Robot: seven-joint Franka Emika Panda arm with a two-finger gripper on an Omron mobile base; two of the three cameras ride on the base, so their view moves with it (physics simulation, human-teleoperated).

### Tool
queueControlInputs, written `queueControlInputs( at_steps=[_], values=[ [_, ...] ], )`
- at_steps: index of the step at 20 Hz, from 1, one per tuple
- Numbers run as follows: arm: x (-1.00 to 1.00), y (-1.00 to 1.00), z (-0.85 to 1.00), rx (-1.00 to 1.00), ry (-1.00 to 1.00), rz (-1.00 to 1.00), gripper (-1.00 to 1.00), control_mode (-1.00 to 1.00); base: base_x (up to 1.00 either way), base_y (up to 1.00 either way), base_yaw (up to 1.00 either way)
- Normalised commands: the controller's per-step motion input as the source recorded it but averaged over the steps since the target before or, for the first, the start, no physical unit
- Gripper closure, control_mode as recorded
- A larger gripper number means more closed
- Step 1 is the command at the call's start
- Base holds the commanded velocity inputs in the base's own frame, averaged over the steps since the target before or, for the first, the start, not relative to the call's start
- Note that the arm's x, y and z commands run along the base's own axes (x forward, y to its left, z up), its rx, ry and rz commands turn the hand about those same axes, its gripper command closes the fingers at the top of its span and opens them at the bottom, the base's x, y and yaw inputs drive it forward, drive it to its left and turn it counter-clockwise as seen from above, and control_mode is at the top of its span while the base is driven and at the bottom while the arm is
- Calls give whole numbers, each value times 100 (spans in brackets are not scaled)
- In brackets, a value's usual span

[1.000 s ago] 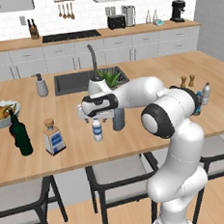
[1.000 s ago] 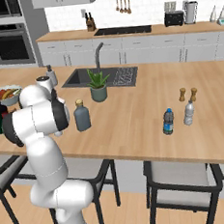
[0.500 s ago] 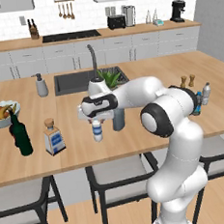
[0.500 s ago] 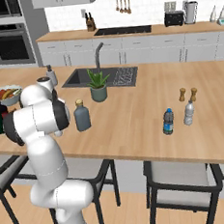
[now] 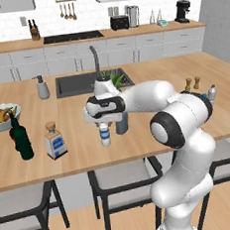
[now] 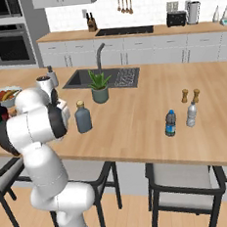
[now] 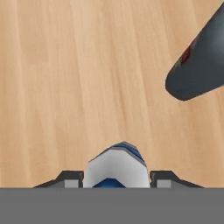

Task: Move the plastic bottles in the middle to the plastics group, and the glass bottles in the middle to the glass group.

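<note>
Wooden island surface (image 5: pixel 148 74), kitchen behind. Hand (image 5: pixel 104 124) clamped on small white plastic bottle (image 5: pixel 105 136), standing just beside the grey-blue bottle (image 5: pixel 121 123). Advise: lift straight up clear of that neighbour before carrying toward the far blue bottle (image 6: pixel 170 123) and clear bottle (image 6: pixel 191 114).

Three cameras: two behind the arm, one on the hand.
The left and right base views look forward and down from behind, sharing the counter (image 5: pixel 81 155), the sink (image 6: pixel 117 78), the grey bottle (image 6: pixel 83 118) and the far kitchen wall. The hand view looks straight down from close above the countertop, the small bottle (image 7: pixel 116 168) at its bottom edge.
</note>
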Motion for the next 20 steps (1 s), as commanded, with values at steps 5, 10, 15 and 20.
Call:
queueControlInputs(
  at_steps=[5,10,15,20],
  values=[
    [-80,-57,17,0,0,0,100,-100,0,0,0],
    [-78,-65,13,0,0,0,100,-100,0,0,0],
    [-39,-85,15,0,1,0,100,-100,0,0,0],
    [-4,-88,18,0,8,0,100,-100,0,0,0]
  ],
)
